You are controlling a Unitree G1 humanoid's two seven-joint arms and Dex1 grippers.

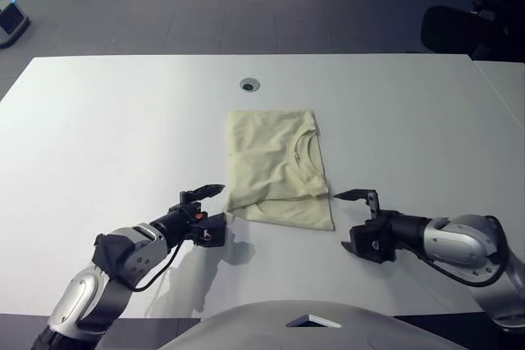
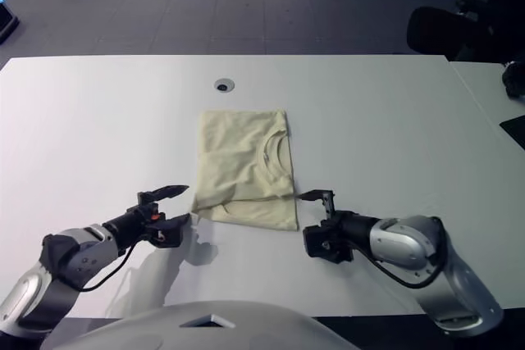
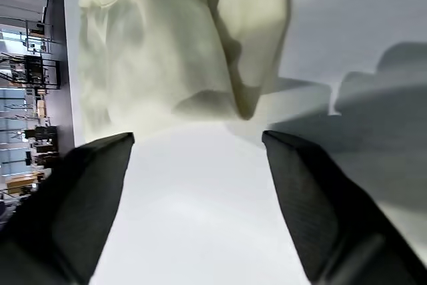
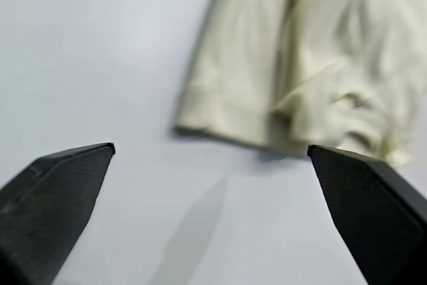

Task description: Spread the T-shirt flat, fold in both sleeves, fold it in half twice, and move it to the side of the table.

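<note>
Folded T-shirt [image 1: 279,168] lies on table [image 1: 123,120]. Left gripper [image 1: 220,205] and right gripper [image 1: 343,220] flank its near edge, fingers spread wide, apparently clear of it.

Head pair overhead, wrist cameras near T-shirt [image 1: 279,170]

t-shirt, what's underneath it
The T-shirt lies folded on the white table, which shows all around it. Its lower layers and the patch of table beneath are covered, so anything lying there cannot be seen.
</note>
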